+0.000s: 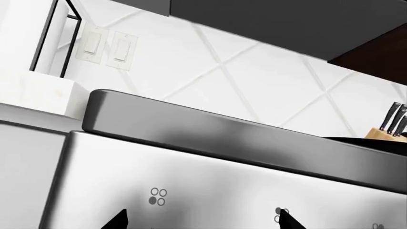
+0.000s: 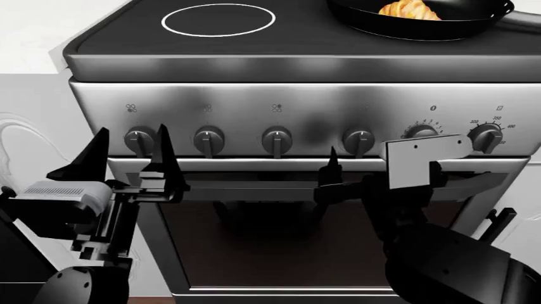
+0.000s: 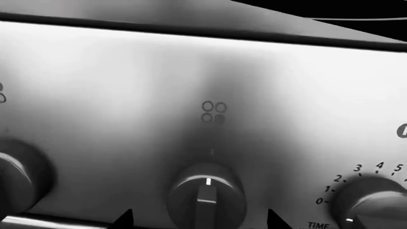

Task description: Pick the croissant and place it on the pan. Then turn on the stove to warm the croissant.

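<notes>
The croissant (image 2: 408, 9) lies inside the black pan (image 2: 448, 24) on the front right of the stove (image 2: 253, 101). In the head view my left gripper (image 2: 131, 149) stands open in front of the leftmost knob (image 2: 139, 140), one finger on either side of it. In its own wrist view the left gripper (image 1: 203, 224) faces the steel front panel (image 1: 210, 181), with only its two tips showing. My right gripper (image 3: 198, 220) is open, its tips on either side of the fourth knob (image 3: 207, 195), not touching it. One right finger (image 2: 332, 163) shows beside that knob (image 2: 358, 140).
A timer knob (image 3: 372, 200) sits just right of the fourth knob. The oven door handle (image 2: 253, 166) runs below the knobs. A knife block (image 1: 386, 130) and wall switches (image 1: 108, 47) stand behind the stove. A white ring burner (image 2: 218, 19) marks the cooktop's left.
</notes>
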